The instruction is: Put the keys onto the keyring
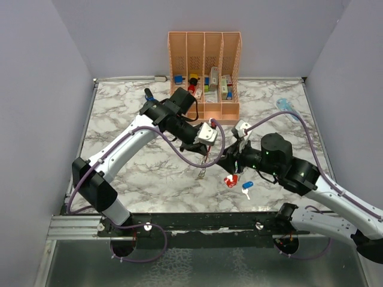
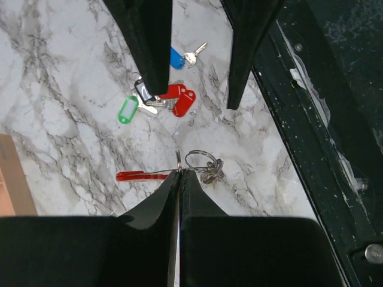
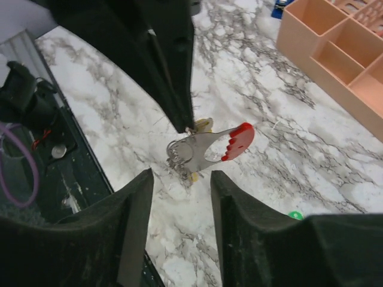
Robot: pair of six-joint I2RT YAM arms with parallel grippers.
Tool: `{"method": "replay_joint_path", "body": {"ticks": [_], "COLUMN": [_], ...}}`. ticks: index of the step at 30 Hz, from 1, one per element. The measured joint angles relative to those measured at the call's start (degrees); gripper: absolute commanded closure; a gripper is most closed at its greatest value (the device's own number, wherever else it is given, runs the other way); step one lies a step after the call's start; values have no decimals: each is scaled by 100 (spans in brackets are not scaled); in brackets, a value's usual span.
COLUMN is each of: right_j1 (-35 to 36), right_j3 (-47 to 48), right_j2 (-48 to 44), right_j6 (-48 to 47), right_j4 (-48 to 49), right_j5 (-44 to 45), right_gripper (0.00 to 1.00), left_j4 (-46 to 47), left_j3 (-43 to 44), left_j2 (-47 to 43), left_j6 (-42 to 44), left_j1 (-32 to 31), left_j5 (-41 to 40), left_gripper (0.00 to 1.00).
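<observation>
My left gripper (image 2: 178, 170) is shut on the keyring (image 2: 201, 162), pinching a thin silvery ring from which further rings and a red-ended tag (image 2: 136, 175) hang above the marble. In the right wrist view the keyring (image 3: 182, 150) dangles from the left fingers (image 3: 173, 78), and the tag shows as a foot-shaped metal plate with red toes (image 3: 238, 139). My right gripper (image 3: 179, 179) is open just in front of it, with nothing between its fingers. The keys lie together on the table: green (image 2: 128, 110), red (image 2: 181, 99) and blue (image 2: 176, 58). From above, the keys (image 1: 231, 181) lie below both grippers.
The tall orange slotted rack (image 1: 204, 72) stands at the back centre with small items in it. A pale-blue gadget (image 1: 287, 109) lies at the back right and a dark-blue tool (image 1: 148, 94) at the back left. The black front rail (image 1: 197, 224) borders the table.
</observation>
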Motion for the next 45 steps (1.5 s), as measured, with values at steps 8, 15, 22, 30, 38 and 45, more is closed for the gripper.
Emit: {"method": "replay_joint_path", "body": {"ticks": [8,15,22,30,38,45], "right_j1": [0,0,0,0,0,0], "right_j3": [-214,-610,-629,-629,-629,-629], "right_j2": [-468,-229,-68,-70,-42,79], "right_j6": [-809,-946,-1029,-1097,-1121,-1123], "right_j4": [122,542,702,769,907,1023], "right_j5": [-721,-1010,-1062,-1064,-1132,-1187], "right_gripper": [76,78,80,82,87,98], "left_j4": [-734,-817,-852,-844,-822,-820], "left_j3": [413,577,586,586,586,586], "left_j2": [275,275,275,275,275,278], "left_j6": [302,291,249,177,68,-13], "left_j1": [-79,-264,-389,-413,-417,-468], "left_j5": [0,22,22,20,20,11], "left_gripper": [100,100,100,100,100,100]}}
